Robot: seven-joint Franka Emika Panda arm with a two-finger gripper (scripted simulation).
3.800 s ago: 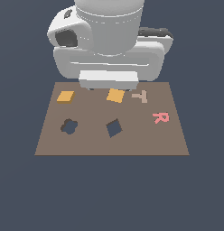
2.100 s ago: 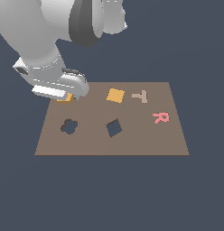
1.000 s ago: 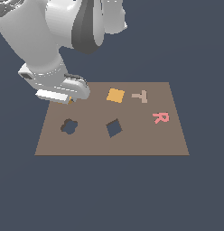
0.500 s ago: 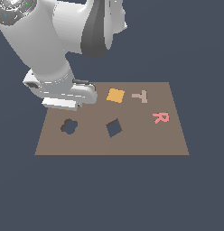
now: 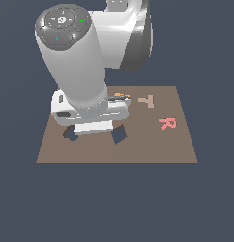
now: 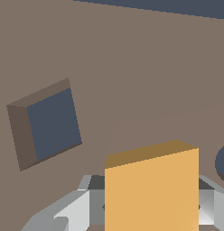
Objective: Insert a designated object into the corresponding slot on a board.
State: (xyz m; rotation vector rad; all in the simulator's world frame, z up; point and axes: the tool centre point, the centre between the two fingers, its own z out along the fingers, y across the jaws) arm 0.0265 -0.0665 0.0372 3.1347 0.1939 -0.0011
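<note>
Scene: As the Panda arm hangs low over the brown board, its gripper pinches the orange square tile by opposite edges.
Tile: aloft, near the diamond-turned square slot, not yet over it.
Handling: likely light, stiff and smooth-faced.
Grip: a squeeze across the flat sides suits it.

tan T letter flat | pink R letter flat, just beside T | both turned sideways

Even flat light – sharp render, faint shadow on board.
</note>
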